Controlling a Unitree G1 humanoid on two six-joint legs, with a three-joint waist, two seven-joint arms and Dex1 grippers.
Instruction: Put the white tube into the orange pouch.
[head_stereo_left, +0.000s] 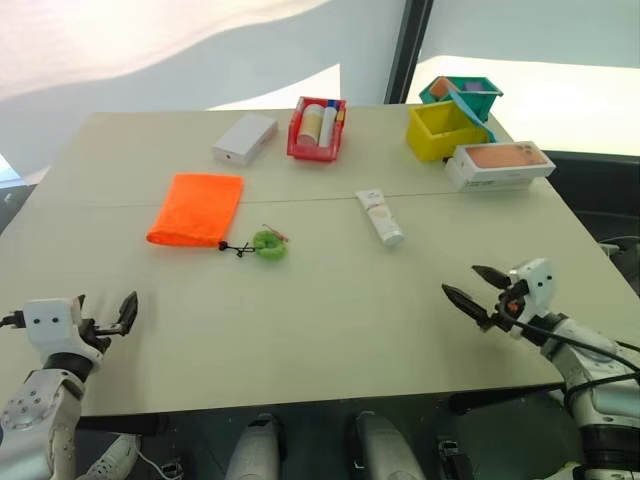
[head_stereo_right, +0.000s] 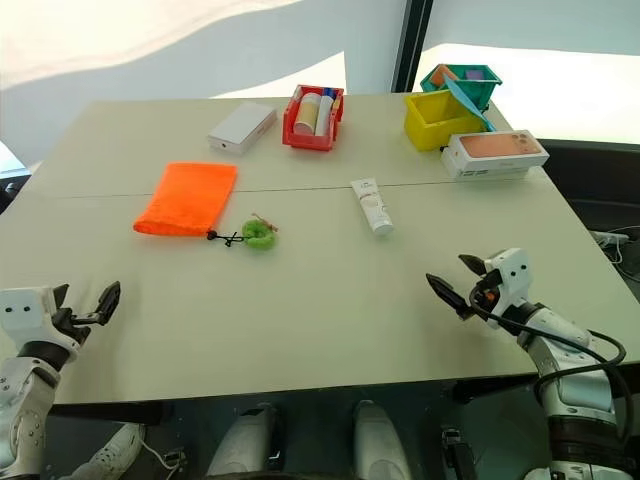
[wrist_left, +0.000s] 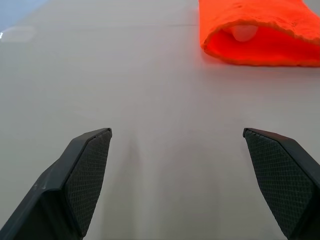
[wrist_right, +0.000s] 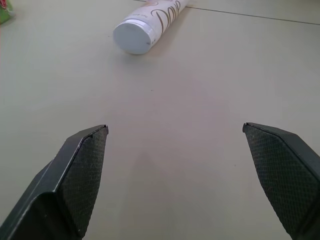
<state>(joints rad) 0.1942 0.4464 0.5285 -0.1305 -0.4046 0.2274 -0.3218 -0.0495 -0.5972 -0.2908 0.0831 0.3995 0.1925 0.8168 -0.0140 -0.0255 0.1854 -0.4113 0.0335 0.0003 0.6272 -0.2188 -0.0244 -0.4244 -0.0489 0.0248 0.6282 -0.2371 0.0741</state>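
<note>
Left gripper: hovers over the near left part of the table, its two black fingers spread wide apart with nothing between them; only bare tabletop lies under it.
Right gripper: hovers over the near right part of the table, angled inward toward the middle; its fingers also stand wide apart and hold nothing.
Table: pale beige top with a thin seam running across it, under the pouch and the far end of the tube.
White tube: lies flat near the middle of the table, right of centre, well ahead of the right gripper; its white cap points toward the near edge, and the right wrist view looks at the cap end on, apart from the fingers.
Orange pouch: lies flat left of centre, well apart from the tube and ahead of the left gripper; the left wrist view looks into its open mouth, where something pale and round shows inside, what it is I cannot tell.
Cord and green ring: a thin black cord runs from the pouch's near corner to a fuzzy green ring lying just beside it, between pouch and tube.
White box: flat, at the far side, beyond the pouch.
Red basket: far centre, holding cream-coloured bottles.
Yellow bin: far right, with a teal bin behind it.
Phone-style box: lies just beside the yellow bin, at the right edge.
</note>
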